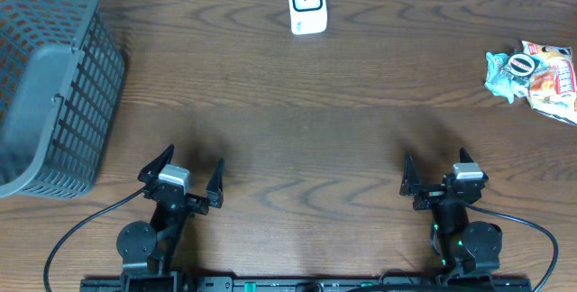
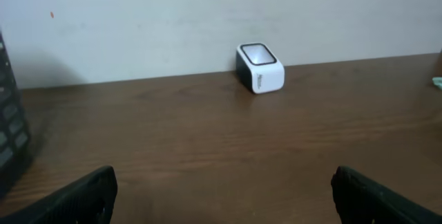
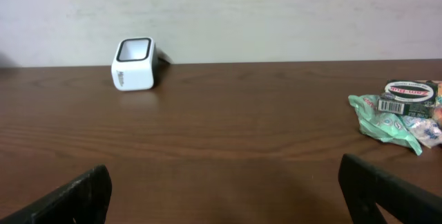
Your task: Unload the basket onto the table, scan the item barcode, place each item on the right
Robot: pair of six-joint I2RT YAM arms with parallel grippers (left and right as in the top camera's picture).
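You had the left gripper [image 1: 191,160] and right gripper [image 1: 435,160] raised at the table's near edge, both spread wide and empty. The packets [image 1: 539,77] lay far right, well apart from the scanner [image 1: 306,4].

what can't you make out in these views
- Grey plastic mesh basket: overhead, cut by the left edge; its inside blurred.
- Crinkled green and orange snack packets: overhead and right wrist, cut by the right edge; print too small.
- Small white box scanner: markings on it too small, every view.
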